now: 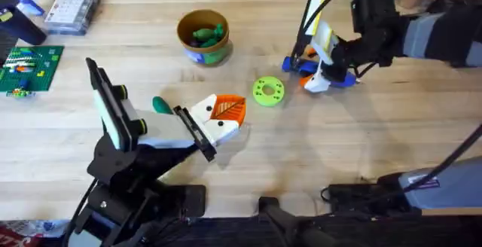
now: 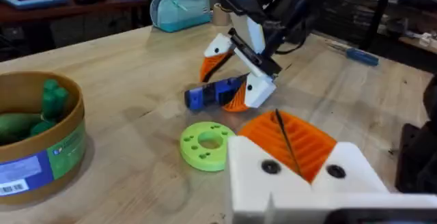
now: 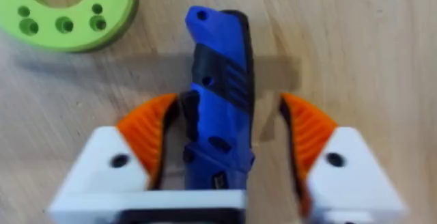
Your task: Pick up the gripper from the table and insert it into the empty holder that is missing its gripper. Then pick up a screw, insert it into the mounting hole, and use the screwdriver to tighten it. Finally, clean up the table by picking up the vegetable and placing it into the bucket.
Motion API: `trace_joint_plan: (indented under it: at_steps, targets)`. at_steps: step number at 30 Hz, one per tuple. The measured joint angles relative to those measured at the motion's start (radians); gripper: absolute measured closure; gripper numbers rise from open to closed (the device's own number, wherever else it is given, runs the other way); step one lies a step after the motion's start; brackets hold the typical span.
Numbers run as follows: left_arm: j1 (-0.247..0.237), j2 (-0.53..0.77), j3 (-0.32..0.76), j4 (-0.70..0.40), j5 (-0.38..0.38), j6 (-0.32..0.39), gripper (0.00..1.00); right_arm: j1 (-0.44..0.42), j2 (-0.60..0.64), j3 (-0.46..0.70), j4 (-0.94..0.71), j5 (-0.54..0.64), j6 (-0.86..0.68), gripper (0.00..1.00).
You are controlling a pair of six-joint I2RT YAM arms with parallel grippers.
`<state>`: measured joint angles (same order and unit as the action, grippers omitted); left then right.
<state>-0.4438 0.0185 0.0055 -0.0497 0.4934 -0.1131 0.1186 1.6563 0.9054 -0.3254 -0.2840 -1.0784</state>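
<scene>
- Two grippers of mine are at work: my right gripper point(image 1: 322, 77) is down at the screwdriver point(image 1: 320, 68) on the far right part of the table point(image 1: 376, 141).
- My right wrist view gives what overhead cannot: the orange pads point(image 3: 147, 132) stand apart, spread either side of the blue screwdriver point(image 3: 218, 94), not closed on it.
- My left gripper point(image 1: 222, 115) sits mid-table; in my left wrist view its pads point(image 2: 290, 142) look pressed together, with nothing between them.
- Overhead shows a dark green vegetable point(image 1: 163, 105) on the table beside my left arm.
- Near the far edge stands the bucket point(image 1: 203, 38), green pieces inside.
- Between my grippers lies a green disc point(image 1: 268, 91).
</scene>
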Motion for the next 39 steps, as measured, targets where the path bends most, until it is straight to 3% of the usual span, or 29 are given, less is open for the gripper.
trace_joint_plan:
  at_steps: [1, 2, 3, 9, 17, 32, 39]
  targets:
    - [0.0, 0.0, 0.0, 0.0, 0.0, 0.0, 0.98, 0.004, -0.002, 0.002, 0.004, 0.0, 0.0, 0.116]
    - [0.0, 0.0, 0.0, 0.0, 0.0, 0.0, 0.98, 0.009, -0.006, 0.003, 0.005, 0.0, 0.0, 0.035]
    - [0.0, 0.0, 0.0, 0.0, 0.0, 0.0, 0.98, 0.017, -0.011, 0.003, 0.0, 0.0, 0.003, 0.016]
    - [0.0, 0.0, 0.0, 0.0, 0.0, 0.0, 0.98, 0.079, -0.066, -0.001, -0.051, -0.017, 0.038, 0.007]
    - [0.0, 0.0, 0.0, 0.0, 0.0, 0.0, 0.98, 0.076, -0.295, -0.002, -0.174, -0.095, 0.156, 0.006]
    - [0.0, 0.0, 0.0, 0.0, 0.0, 0.0, 0.98, 0.075, -0.65, -0.003, -0.256, -0.118, 0.894, 0.006]
    - [0.0, 0.0, 0.0, 0.0, 0.0, 0.0, 0.98, 0.075, -0.794, -0.003, -0.256, -0.125, 1.075, 0.006]
